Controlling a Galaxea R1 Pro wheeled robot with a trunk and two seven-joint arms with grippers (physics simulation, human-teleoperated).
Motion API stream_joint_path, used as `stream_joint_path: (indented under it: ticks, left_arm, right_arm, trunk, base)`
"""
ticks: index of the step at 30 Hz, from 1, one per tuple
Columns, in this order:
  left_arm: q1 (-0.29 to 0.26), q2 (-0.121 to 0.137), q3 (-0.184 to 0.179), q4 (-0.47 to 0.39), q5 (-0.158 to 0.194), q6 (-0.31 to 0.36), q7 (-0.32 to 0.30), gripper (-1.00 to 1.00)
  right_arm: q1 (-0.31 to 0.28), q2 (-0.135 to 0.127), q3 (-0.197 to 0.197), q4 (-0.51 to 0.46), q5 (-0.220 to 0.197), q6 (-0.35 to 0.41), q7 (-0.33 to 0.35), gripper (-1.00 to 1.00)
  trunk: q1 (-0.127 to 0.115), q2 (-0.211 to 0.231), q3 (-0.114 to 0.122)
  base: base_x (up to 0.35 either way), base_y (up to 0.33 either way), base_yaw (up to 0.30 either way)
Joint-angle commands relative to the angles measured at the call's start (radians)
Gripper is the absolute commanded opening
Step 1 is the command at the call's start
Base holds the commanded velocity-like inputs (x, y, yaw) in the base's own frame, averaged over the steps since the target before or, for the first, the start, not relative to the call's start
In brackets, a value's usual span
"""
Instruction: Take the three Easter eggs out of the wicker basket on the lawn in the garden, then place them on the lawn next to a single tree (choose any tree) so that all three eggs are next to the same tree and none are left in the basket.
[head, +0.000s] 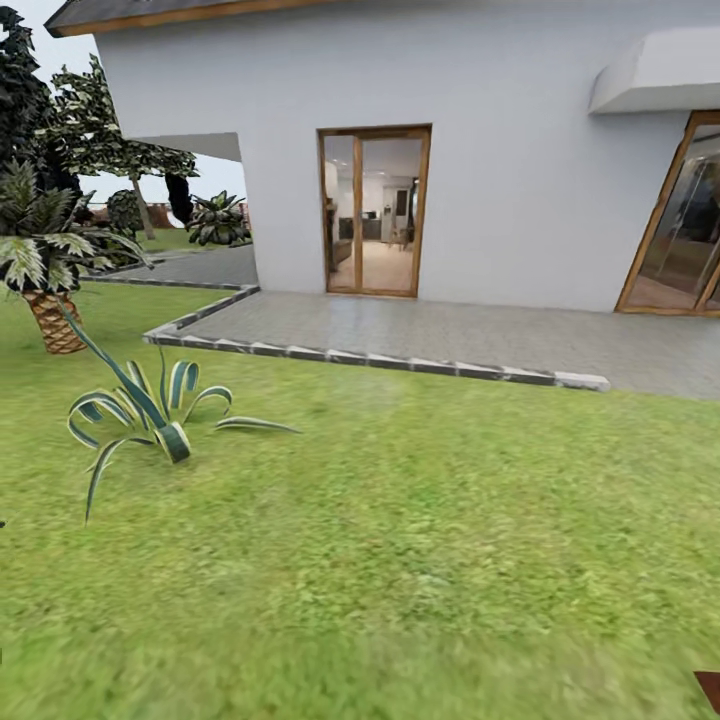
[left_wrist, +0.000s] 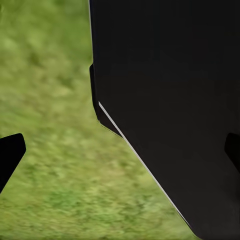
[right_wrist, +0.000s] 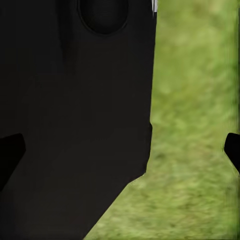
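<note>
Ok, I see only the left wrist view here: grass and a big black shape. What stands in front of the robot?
Observer: In the head view, a white house with a glass door stands ahead, behind a grey paved patio.
Operator: Is there some plant near us on the grass?
Observer: Yes, a striped-leaf plant grows on the lawn at the front left, with a short palm further behind it.
Operator: And the right fingers?
Observer: In the right wrist view the right fingers stand wide apart over grass, holding nothing.
</note>
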Motion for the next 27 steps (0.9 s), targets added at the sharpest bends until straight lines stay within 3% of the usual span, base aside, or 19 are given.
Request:
stream_joint_path:
  ticks: [1, 15, 27]
  left_arm:
    - [0.001, 0.000, 0.000, -0.002, -0.001, 0.000, 0.000, 1.00]
    - [0.001, 0.000, 0.000, -0.002, -0.001, 0.000, 0.000, 1.00]
    - [0.001, 0.000, 0.000, -0.002, -0.001, 0.000, 0.000, 1.00]
  right_arm:
    - [-0.001, 0.000, 0.001, 0.002, 0.000, 0.000, 0.000, 1.00]
    - [-0.001, 0.000, 0.000, 0.002, 0.000, 0.000, 0.000, 1.00]
    - [-0.001, -0.001, 0.001, 0.002, 0.001, 0.001, 0.000, 1.00]
  trunk:
    - [0.001, 0.000, -0.001]
    - [0.001, 0.000, -0.001]
    - [0.001, 0.000, -0.001]
  base:
    - [0.327, 0.000, 0.234]
    - [0.327, 0.000, 0.248]
    - [0.327, 0.000, 0.024]
